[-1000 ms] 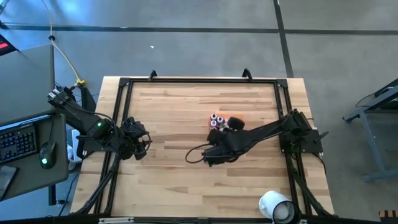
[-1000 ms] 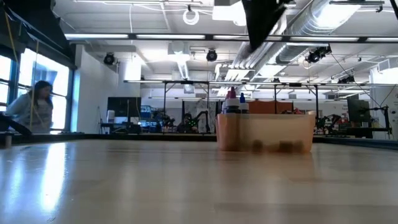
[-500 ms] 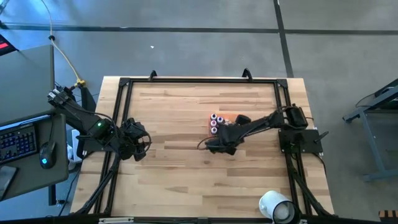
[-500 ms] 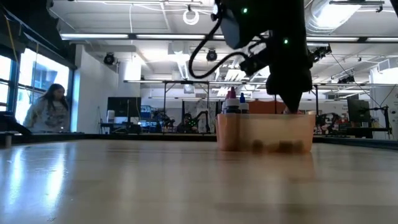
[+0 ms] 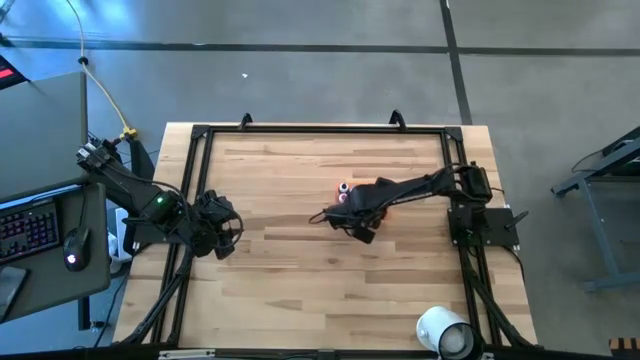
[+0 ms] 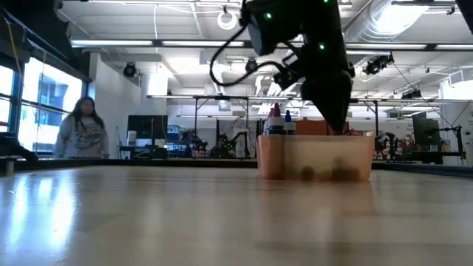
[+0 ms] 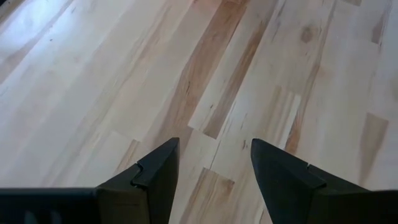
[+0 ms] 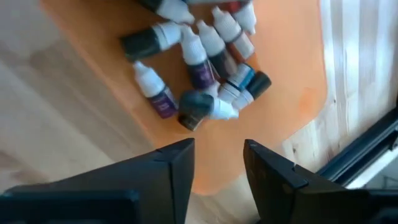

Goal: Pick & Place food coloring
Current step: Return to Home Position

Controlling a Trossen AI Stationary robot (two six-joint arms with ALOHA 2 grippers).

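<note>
Right gripper [image 8: 217,152] over translucent orange rectangular tray [image 8: 292,99] at mid-table, fingers apart, nothing held. Tiny white-capped food coloring bottles [image 8: 199,68] heaped inside tray, mostly lying flat, touching one another. Left gripper [image 7: 212,149] near left edge of pale wooden table [image 7: 124,74], fingers apart, empty.

The table [image 7: 217,56] is pale wood in long strips, some cream, some honey brown, with darker grain streaks. A black frame [image 5: 320,130] edges it, and the floor [image 5: 300,60] around it is grey. The tray [image 8: 292,81] is translucent orange. The bottles [image 8: 199,62] in it have white caps and mostly dark bodies; a few carry purple labels, one is teal blue, and one shows a little red. The left gripper [image 7: 214,149] and the right gripper [image 8: 217,149] are dark charcoal. The roll [image 5: 443,330] is white. A person [image 6: 83,133] wears a grey top.
</note>
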